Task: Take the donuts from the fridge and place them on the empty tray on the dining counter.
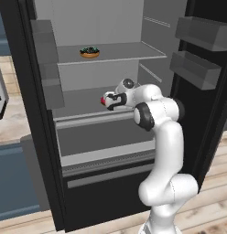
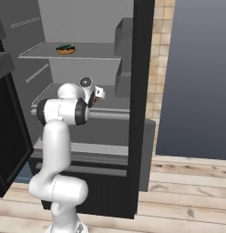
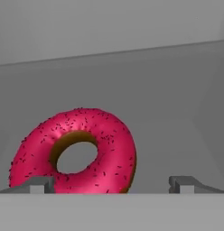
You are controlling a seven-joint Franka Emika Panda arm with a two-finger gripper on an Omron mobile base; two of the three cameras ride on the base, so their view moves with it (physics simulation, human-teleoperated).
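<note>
You're reaching into the fridge (image 1: 37, 114) for the pink donut (image 3: 75, 151); your end effector (image 3: 111, 184) is wide open and offset right, so shift left before closing.

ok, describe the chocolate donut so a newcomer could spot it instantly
Start at the open black fridge and its grey interior. On the upper shelf lies the chocolate donut: tan ring, dark icing. The pink donut sits one shelf lower, by the pincer.
</note>
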